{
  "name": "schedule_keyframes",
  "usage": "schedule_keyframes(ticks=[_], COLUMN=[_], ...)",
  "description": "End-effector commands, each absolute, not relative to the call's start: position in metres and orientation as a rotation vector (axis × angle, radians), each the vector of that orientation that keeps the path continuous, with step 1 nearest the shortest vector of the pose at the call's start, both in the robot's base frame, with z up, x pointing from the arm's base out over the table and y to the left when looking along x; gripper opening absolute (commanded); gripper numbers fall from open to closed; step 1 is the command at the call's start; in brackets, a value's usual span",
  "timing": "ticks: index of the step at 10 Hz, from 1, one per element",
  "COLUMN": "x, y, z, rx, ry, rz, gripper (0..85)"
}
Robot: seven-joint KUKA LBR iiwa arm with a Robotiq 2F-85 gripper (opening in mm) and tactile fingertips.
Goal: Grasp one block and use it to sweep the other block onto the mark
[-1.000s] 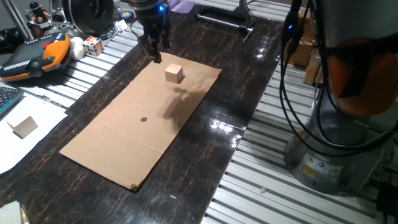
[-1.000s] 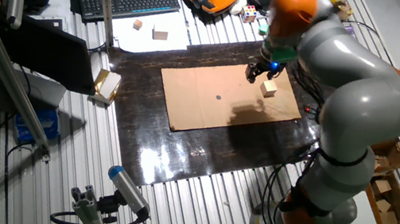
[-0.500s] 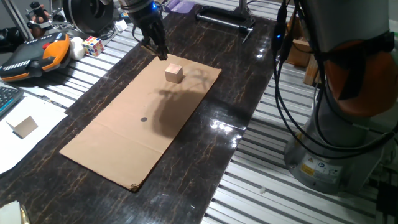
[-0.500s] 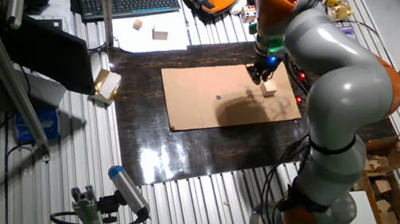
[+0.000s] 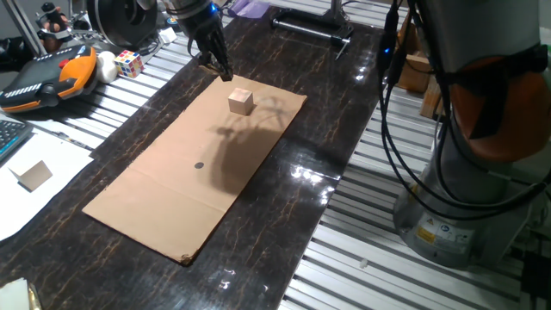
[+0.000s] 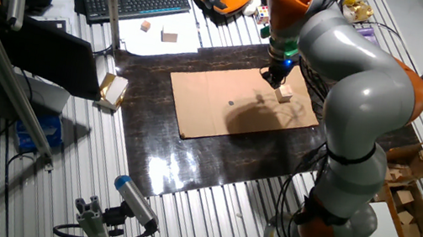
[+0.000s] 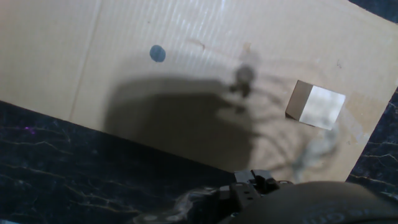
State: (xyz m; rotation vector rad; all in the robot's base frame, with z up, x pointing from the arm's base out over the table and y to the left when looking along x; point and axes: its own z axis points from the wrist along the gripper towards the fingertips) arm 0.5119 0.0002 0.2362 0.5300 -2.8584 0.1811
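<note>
Presently on the table: a flat cardboard sheet (image 5: 172, 198) lying on a dark marbled surface (image 5: 327, 112). Item one, the other block (image 5: 241, 101), a plain light-tan wooden cube, rests on the sheet near its far end in one fixed view; in the hand view it (image 7: 315, 104) sits close to the sheet's right edge. Item two, the mark (image 5: 199, 166), a small dark round dot drawn near the sheet's middle, well apart from the cube; in the hand view it (image 7: 157, 53) appears bluish-grey at upper left. Item three, the gripper (image 5: 220, 71), tilted, hanging just beyond the sheet's far edge, near the cube but not touching it; its fingers appear close together, yet whether anything is pinched between them cannot be told. From the other fixed view the gripper (image 6: 272, 79) hangs just beside the cube (image 6: 284, 93). Sundry: a multicoloured puzzle cube (image 5: 129, 62) and an orange-and-black pendant (image 5: 47, 77) on the slatted bench; a second wooden block (image 5: 34, 175) on white paper at the left.
</note>
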Motion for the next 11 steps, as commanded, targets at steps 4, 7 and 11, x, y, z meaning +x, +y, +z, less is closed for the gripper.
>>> schedule_keyframes(ticks=[4, 7, 11], x=[0.5119, 0.5119, 0.5119], y=[0.0002, 0.0002, 0.0002], z=[0.2362, 0.2362, 0.2362], rx=[0.53, 0.547, 0.509], ry=[-2.857, -2.863, -2.865], rz=[0.181, 0.176, 0.182], gripper=[0.7, 0.7, 0.7])
